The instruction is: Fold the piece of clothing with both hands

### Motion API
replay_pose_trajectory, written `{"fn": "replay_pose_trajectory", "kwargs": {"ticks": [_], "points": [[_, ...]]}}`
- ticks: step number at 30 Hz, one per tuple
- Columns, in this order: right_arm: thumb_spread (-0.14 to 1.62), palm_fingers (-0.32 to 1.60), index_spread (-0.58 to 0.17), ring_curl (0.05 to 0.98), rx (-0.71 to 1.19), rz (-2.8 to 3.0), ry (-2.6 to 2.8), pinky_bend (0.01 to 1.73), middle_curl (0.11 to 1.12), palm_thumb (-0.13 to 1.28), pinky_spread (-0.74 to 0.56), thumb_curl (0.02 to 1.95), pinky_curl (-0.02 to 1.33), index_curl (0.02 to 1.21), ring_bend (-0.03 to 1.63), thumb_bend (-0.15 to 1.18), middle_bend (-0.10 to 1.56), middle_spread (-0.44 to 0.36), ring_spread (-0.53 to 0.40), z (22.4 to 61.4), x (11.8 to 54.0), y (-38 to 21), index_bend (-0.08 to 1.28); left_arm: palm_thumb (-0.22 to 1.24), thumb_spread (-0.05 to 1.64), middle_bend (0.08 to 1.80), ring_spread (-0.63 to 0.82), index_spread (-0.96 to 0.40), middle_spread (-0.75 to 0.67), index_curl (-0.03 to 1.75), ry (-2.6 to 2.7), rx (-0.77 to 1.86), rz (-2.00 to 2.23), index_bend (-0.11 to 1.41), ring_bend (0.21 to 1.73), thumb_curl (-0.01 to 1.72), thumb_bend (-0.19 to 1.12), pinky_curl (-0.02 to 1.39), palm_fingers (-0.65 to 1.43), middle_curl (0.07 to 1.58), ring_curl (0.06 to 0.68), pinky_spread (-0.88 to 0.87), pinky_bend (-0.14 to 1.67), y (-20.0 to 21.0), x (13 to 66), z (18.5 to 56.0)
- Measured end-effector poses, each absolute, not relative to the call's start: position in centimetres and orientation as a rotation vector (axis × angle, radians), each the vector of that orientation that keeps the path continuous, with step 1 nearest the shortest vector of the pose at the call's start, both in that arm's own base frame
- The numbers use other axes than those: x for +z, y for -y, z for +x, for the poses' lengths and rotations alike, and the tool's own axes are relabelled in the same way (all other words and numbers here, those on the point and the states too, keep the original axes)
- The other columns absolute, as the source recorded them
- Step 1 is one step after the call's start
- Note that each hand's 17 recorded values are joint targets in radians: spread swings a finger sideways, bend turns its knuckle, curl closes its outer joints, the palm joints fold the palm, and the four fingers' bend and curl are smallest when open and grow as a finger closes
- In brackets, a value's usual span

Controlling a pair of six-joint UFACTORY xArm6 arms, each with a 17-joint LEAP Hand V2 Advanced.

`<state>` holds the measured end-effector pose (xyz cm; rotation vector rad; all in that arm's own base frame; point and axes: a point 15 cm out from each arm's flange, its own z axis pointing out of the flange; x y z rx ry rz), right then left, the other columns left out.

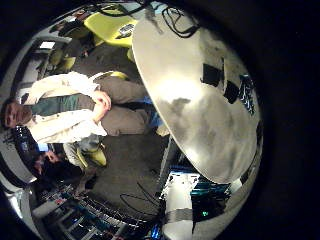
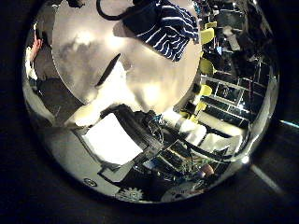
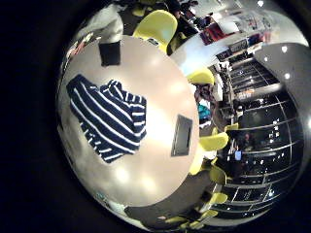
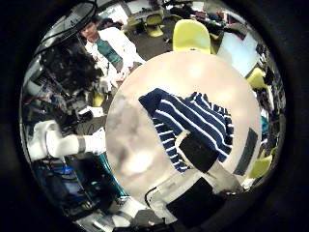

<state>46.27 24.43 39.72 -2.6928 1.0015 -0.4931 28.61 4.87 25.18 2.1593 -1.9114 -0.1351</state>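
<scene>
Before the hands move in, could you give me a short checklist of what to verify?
1. Shirt lies on the table: ok.
2. Shirt already partly folded, in a compact bundle: ok, though one sleeve looks bunched.
3. Right hand over the shirt: ok, the shirt sits in the middle of its thumb side view.
4. Left hand over the shirt: not ok, the shirt sits at the edge of its thumb side view.
5. Flat pad clear of the shirt: ok, beside it, apart.
</scene>
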Motion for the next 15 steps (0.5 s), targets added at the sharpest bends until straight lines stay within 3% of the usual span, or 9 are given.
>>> {"fn": "replay_pose_trajectory", "kwargs": {"ticks": [5,15], "points": [[1.2,0.1,-0.428,0.342,-0.334,-2.766,-1.186,0.71,0.45,0.71,0.26,0.47,0.56,0.46,0.77,-0.02,0.37,-0.164,-0.098,42.9,38.6,-18.8,0.2,0.49,1.19,0.38,-0.34,-0.23,-0.25,0.63,1.911,-0.174,2.147,0.25,1.0,0.34,-0.02,0.73,0.41,0.8,0.461,-0.55,0.75,-2.8,26.0,27.8],[1.23,0.11,-0.399,0.288,0.048,-2.872,-1.615,0.55,0.4,0.68,0.37,0.42,0.45,0.41,0.66,-0.02,0.3,-0.137,0.037,37.6,34.1,-7.8,0.18,0.47,1.18,0.29,-0.28,-0.17,-0.17,0.6,1.918,-0.218,2.121,0.18,0.94,0.34,-0.02,0.75,0.36,0.75,0.439,-0.53,0.78,-1.9,28.7,25.6]]}}
